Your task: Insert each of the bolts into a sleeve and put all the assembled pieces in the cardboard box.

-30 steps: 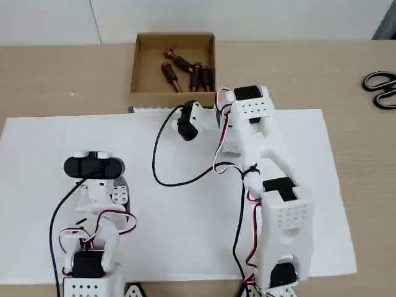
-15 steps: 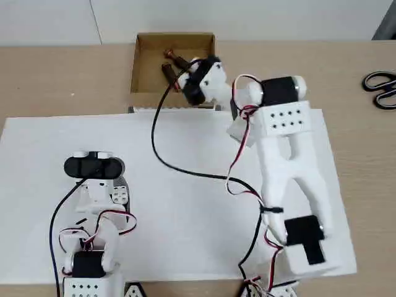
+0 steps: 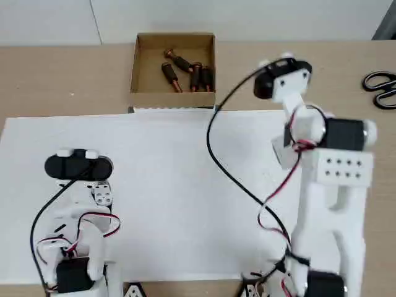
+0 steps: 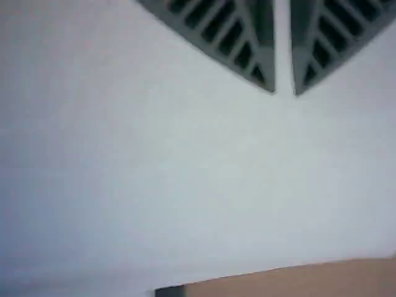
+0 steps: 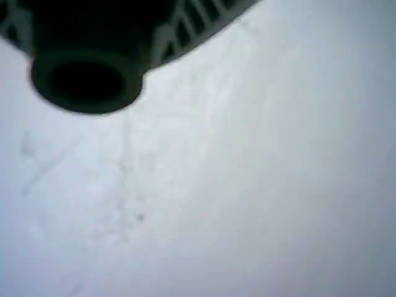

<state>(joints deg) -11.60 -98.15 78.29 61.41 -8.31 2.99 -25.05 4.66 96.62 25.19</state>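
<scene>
Sleeved bolts (image 3: pixel 185 69) lie inside the cardboard box (image 3: pixel 143 68), but the task is still under way. The left claw (image 4: pixel 285 86), nearly closed and empty, sits parked well away from the box. The right claw (image 3: pixel 279 79) hangs beside the box; I cannot tell its grip.

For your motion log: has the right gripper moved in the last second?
Yes. The right gripper swung rightward, away from the cardboard box, to the tabletop beside it.

Robotics lab bench, wooden table (image 3: pixel 62 68), white paper sheet (image 3: pixel 185 198), scissors (image 3: pixel 377 88)
</scene>
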